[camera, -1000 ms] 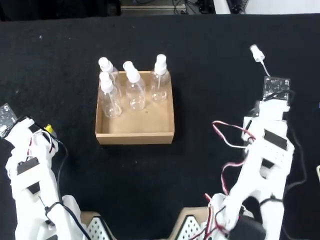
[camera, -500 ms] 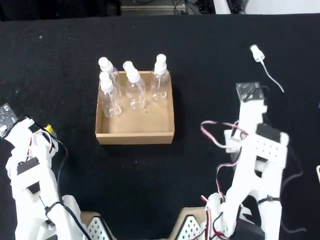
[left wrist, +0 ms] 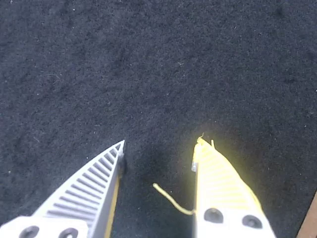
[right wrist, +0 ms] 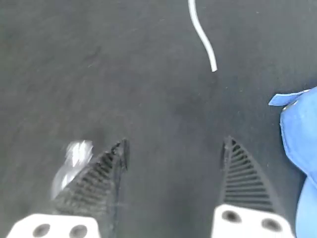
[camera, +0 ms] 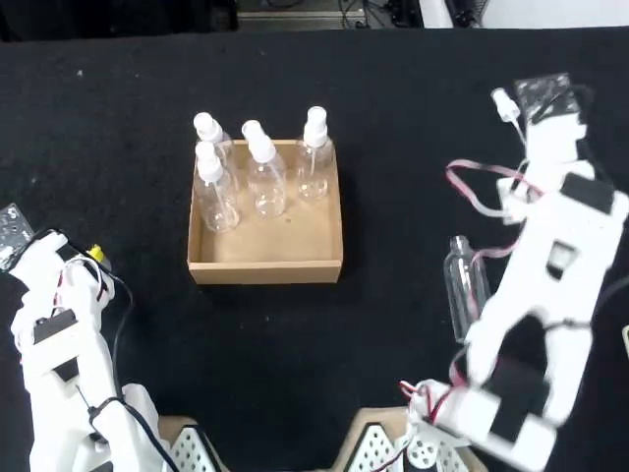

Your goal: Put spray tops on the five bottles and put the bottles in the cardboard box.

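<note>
Several clear bottles with white spray tops [camera: 263, 169] stand along the far side of the cardboard box [camera: 265, 258]. One bottle without a top [camera: 464, 285] lies on the black cloth beside my right arm [camera: 555, 246]. A loose spray top [camera: 504, 102] lies at the back right, close to that arm's wrist. My right gripper [right wrist: 173, 144] is open over bare cloth, with a thin white tube [right wrist: 200, 34] ahead of it and a blurred white thing [right wrist: 74, 154] beside one finger. My left gripper [left wrist: 158, 146] is open over bare cloth at the front left [camera: 93, 254].
A blue object [right wrist: 299, 134] lies close to one side of the right gripper. The box's near half [camera: 270, 236] holds nothing. Black cloth [camera: 393, 177] stretches between the box and the right arm.
My right arm swung from above the lying bottle to the back right, uncovering the bottle and bringing its wrist beside the loose spray top. The left arm stayed still.
</note>
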Robot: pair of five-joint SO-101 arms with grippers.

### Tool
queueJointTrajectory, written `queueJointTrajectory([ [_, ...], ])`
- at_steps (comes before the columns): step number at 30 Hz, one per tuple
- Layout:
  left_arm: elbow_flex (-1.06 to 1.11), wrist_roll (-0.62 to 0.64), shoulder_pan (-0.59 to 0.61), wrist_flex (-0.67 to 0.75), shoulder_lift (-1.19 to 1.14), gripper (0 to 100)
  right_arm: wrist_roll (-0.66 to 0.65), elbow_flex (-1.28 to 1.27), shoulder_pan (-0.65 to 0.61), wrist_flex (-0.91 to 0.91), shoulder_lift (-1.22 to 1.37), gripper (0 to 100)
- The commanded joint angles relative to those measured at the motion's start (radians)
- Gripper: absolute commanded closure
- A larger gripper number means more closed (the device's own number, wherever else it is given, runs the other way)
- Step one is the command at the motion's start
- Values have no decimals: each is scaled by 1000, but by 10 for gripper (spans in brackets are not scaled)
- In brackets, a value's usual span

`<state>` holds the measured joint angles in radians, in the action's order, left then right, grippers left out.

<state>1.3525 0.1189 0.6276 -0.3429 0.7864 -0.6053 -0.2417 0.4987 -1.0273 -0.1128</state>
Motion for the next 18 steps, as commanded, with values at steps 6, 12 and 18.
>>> queueJointTrajectory([
  [6,-15,-8,-7,21,29,798,-98,539,80,0,503,797],
  [12,-15,-8,-7,21,29,798,-149,983,83,-160,808,799],
  [18,-15,-8,-4,21,29,798,-186,1400,74,-282,1089,801],
])
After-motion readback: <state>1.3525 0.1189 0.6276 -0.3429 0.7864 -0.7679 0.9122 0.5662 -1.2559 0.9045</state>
